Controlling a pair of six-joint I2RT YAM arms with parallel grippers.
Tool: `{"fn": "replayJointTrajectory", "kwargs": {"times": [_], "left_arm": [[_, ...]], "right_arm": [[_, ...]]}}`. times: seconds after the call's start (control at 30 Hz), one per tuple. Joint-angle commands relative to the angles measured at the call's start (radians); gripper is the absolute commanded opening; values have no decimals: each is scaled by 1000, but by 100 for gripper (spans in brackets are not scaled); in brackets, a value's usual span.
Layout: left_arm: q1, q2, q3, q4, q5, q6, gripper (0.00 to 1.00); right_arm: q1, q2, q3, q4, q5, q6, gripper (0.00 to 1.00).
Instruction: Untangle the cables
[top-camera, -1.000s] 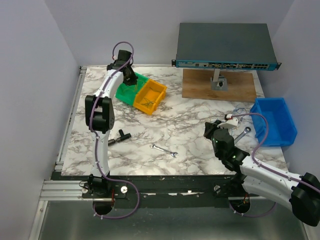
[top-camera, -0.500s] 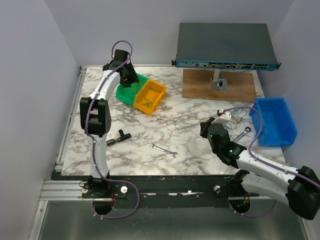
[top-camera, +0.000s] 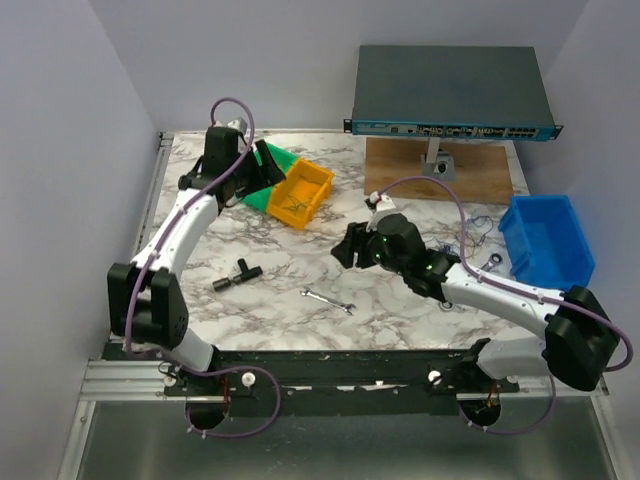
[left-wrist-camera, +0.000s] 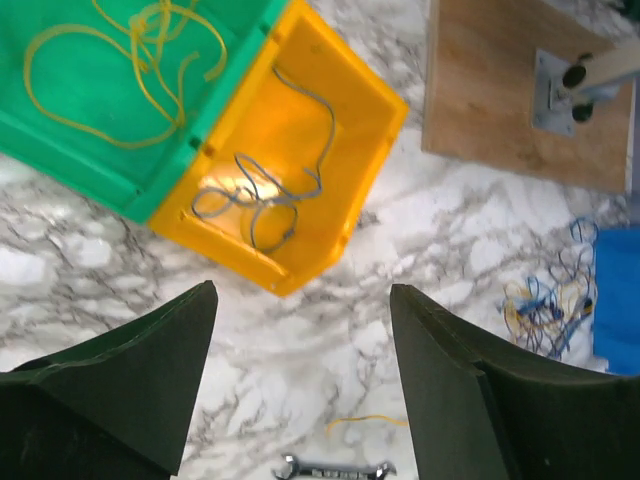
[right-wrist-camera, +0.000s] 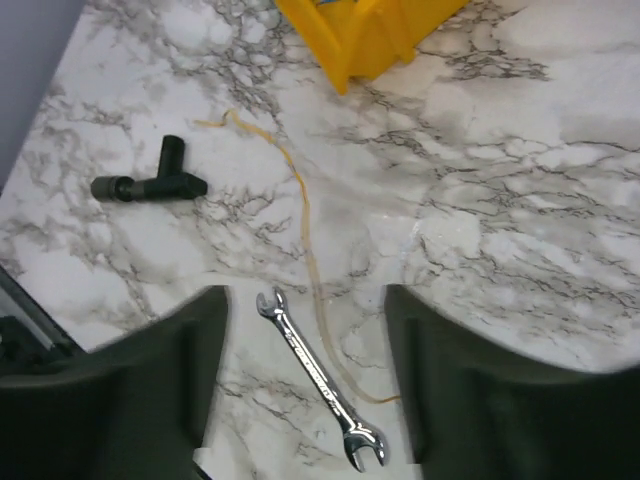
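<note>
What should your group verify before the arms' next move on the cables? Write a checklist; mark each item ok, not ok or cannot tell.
1. The left jaws open, empty: ok.
2. The right jaws open, empty: ok.
3. The clump of cables untangled: not ok; blue and yellow wires knotted beside the blue bin.
4. The loose yellow strand binned: not ok; it lies on the table beside the wrench.
5. Strand touching wrench: cannot tell.
6. The yellow bin holds only grey wire: ok.
</note>
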Motion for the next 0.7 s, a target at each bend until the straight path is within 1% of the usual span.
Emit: {"fn": "replayJointTrajectory", "kwargs": {"times": [0.0,0.03,0.17,0.23,0.3,0.33,0.43,0.5,0.53,0.67], "left_arm": [[-62,-188,-215,127,48,5,73],[-84,-214,-260,134,40,5,74],[-188,-293,-369,151,-36,7,74],[-246,-304,-394,164,-65,10,74],[-302,-298,-407,184,-85,11,74],[-333,-290,-408,199,-88,15,74],[-408,-237,-384,226,-100,21,74],[-458,-187,-348,234,-101,23,74],[-483,-155,-326,236,-98,24,74],[-562,-36,-233,241,-73,13,74]], "right_arm": [[9,4,104,-88,9,2,86],[9,-8,108,-150,71,25,91],[5,-110,64,-310,366,88,91],[-13,-169,30,-394,432,118,92],[-57,-231,-7,-478,456,164,95],[-98,-261,-31,-506,446,178,95],[-211,-363,-105,-522,407,192,94],[-256,-395,-135,-522,414,213,96],[-267,-393,-140,-521,426,226,99],[-321,-304,-146,-497,484,271,100]]}}
